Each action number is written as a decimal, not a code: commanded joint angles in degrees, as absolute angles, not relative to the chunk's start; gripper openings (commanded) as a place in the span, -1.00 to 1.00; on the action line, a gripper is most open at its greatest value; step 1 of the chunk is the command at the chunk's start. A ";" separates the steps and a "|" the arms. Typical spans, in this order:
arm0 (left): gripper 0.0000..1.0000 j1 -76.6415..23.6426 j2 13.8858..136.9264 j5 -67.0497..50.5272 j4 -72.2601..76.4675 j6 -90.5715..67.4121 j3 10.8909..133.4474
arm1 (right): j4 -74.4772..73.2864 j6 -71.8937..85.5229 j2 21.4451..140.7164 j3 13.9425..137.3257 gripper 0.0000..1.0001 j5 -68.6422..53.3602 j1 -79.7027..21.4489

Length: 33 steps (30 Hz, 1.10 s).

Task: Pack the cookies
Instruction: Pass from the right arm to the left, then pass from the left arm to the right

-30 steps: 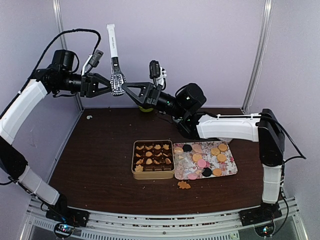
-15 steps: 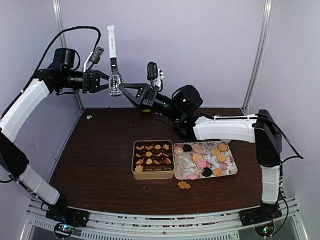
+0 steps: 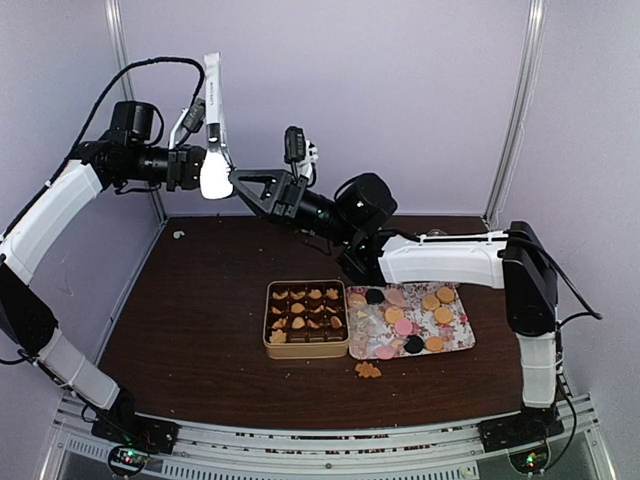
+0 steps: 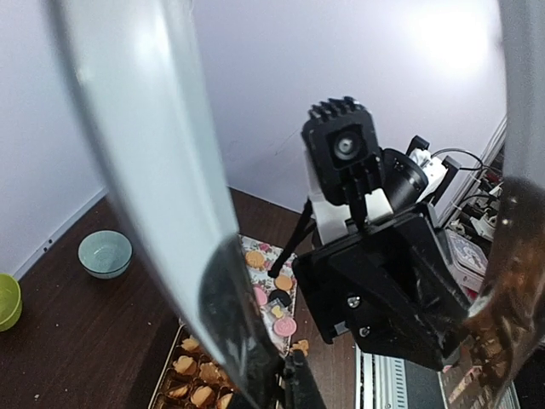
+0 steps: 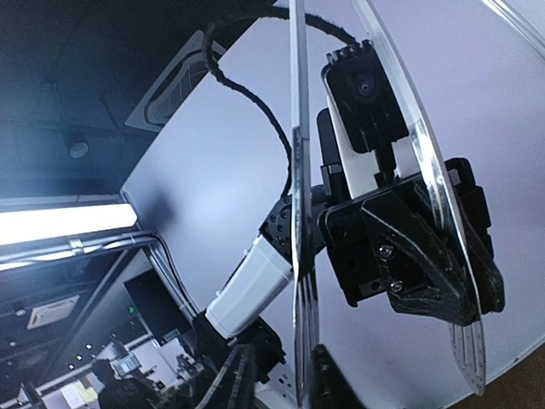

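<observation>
The cookies point(image 3: 410, 318), round tan, pink and dark ones, lie on a floral tray point(image 3: 462, 340); more sit in the cups of a tan tin point(image 3: 268, 320). One cookie point(image 3: 368, 370) lies loose on the table. Both arms are raised high over the far left. My left gripper point(image 3: 204, 165) is shut on a pair of metal tongs point(image 3: 213, 110) that point downward. The tongs' blades point(image 4: 145, 162) fill the left wrist view. My right gripper point(image 3: 240, 185) faces it; its fingers point(image 5: 238, 375) stand apart, with one tong tip point(image 5: 301, 307) between them.
A teal bowl point(image 4: 105, 253) and a green bowl point(image 4: 7, 300) stand at the far side of the brown table. Purple walls and white corner posts point(image 3: 515, 110) close the back. The tin and tray sit mid-table, below the arms.
My left gripper has shut on the tongs. The right gripper's fingers have loosened from them. The right gripper and the tongs have shifted slightly left.
</observation>
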<state>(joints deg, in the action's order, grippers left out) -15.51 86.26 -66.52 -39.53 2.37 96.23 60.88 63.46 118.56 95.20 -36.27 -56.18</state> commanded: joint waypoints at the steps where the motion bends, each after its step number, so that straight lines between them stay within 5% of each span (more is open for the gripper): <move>1: -1.00 -15.75 85.96 -66.76 -43.03 7.96 96.60 | 61.97 63.05 117.11 94.13 -0.20 -38.40 -54.44; 4: -1.00 -15.82 85.96 -66.26 -49.64 14.06 97.76 | 60.87 63.07 114.80 90.28 0.43 -42.50 -51.64; 11: -1.00 -19.01 88.03 -61.13 -70.68 35.02 100.90 | 44.14 50.61 106.73 85.38 0.95 -50.88 -45.34; 18: -1.00 -23.65 91.98 -56.57 -84.17 45.64 102.85 | 40.91 47.61 105.06 87.83 0.99 -58.85 -45.34; 33: -1.00 -25.86 91.14 -45.81 -75.03 39.81 100.46 | 24.24 32.39 104.72 92.11 0.66 -48.81 -51.33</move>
<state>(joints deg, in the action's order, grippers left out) -24.84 92.44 -48.07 -77.45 40.12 100.62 27.55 35.68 104.14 88.42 -52.29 -50.65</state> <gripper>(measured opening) 0.048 0.850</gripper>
